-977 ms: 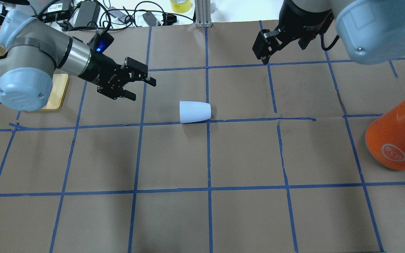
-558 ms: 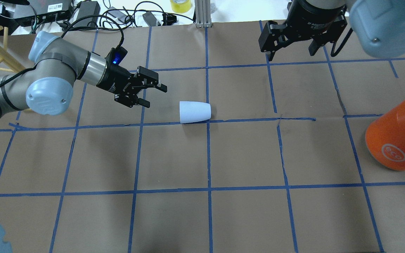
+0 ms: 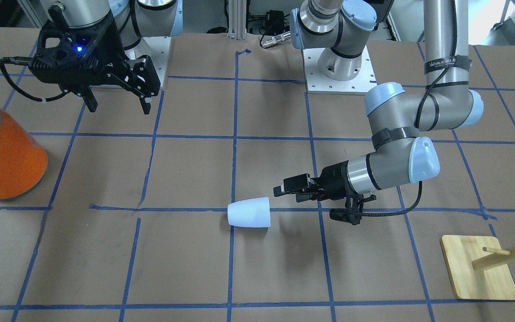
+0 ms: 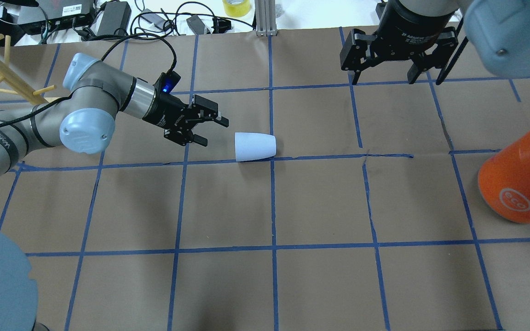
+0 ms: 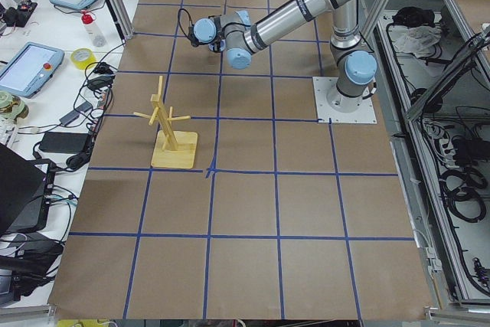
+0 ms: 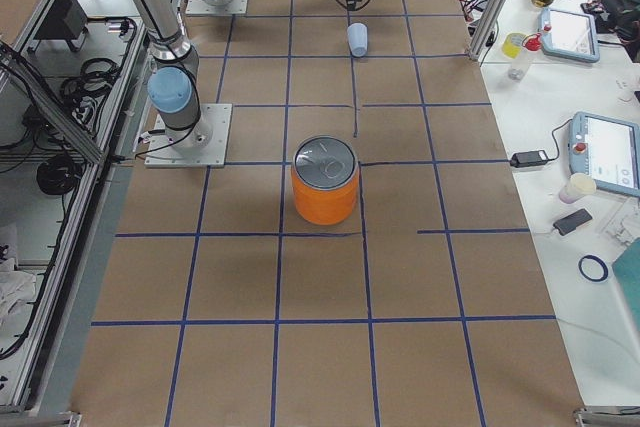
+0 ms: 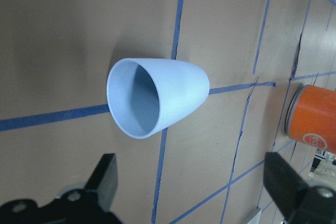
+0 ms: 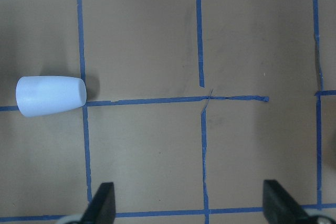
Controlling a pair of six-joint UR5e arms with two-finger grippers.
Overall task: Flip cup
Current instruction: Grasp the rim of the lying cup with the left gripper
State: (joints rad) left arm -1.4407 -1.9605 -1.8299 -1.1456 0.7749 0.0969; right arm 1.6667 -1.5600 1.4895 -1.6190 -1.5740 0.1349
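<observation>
Well, the cup [image 4: 255, 146] is lying on its side on the brown paper, well apart from the orange can [image 4: 518, 184], with its rounded base pointing toward the can and its open mouth facing away from it. The left gripper [image 4: 214, 132] hangs well above the table on the side of the cup away from the can, some way from the rim, fingers spread and nothing between them. The right gripper [image 3: 119, 108] is spread and empty too, nearer the can's end of the table but high and out of play.

My worry is the rim. The cup looks like light plastic resting on a curved wall, so if a fingertip meets the lip square on, I'd expect the cup to skid or roll off toward the can rather than get caught. The taper is the other hazard: a pinch across the slanted outside could squeeze it out toward its base. Come in too low and a finger might snag the blue tape [image 4: 320, 157] running under it.
</observation>
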